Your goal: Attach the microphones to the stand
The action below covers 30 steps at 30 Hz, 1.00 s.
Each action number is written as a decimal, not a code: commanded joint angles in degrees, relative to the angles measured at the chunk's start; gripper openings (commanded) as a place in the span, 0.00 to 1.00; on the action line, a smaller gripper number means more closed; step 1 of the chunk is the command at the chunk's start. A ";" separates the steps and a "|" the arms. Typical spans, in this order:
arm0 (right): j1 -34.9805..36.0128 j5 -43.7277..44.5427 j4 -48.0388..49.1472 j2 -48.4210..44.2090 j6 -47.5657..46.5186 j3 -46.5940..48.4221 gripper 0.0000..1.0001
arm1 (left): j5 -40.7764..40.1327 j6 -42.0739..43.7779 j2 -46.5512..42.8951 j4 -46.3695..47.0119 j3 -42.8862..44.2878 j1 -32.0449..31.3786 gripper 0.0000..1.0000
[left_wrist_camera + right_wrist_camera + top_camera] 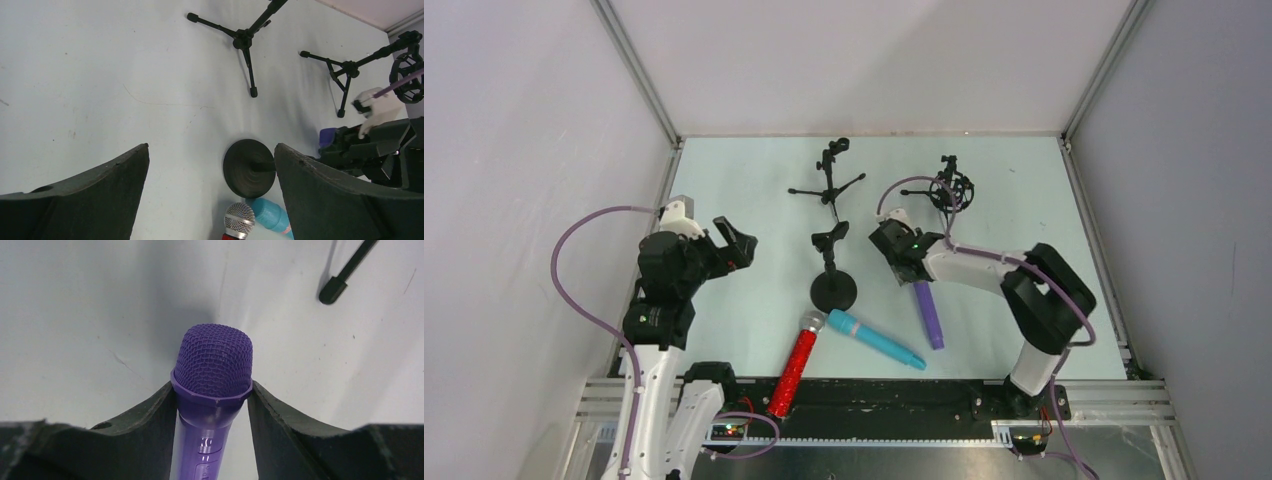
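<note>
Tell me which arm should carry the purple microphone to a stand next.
Right. The right gripper is shut on the purple microphone just below its head. The left gripper hangs open and empty, off to the side.

text: none legible | purple microphone (pixel 212 370): marks on its buttons too blurred to read

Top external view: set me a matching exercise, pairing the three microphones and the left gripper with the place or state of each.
1. purple microphone
2. glittery red microphone
3. teal-blue microphone
4. left gripper

A. open, holding nothing
B. handle end over the table's near edge
C. clamped in the right gripper
D. lying between the other two microphones

Pairs: 1-C, 2-B, 3-D, 4-A.
</note>
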 commanded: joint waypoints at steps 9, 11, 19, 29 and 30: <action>3.17 4.84 1.25 1.87 -3.46 6.56 0.86 | 1.14 -0.63 -0.34 0.84 0.26 0.75 0.98; 2.48 3.09 0.89 0.27 -3.07 6.53 0.90 | 1.28 -0.58 -0.26 0.88 0.30 0.77 0.98; -1.61 -10.75 -1.04 -8.23 0.20 6.46 0.91 | 1.19 -0.67 -0.69 0.84 0.16 0.82 0.98; -7.19 -26.80 -5.04 -18.95 4.05 4.89 0.90 | 1.12 -0.79 -1.05 0.86 0.13 0.87 0.98; -7.83 -27.83 -5.51 -19.49 4.45 4.49 0.90 | 1.11 -0.77 -1.10 0.84 0.07 0.88 0.98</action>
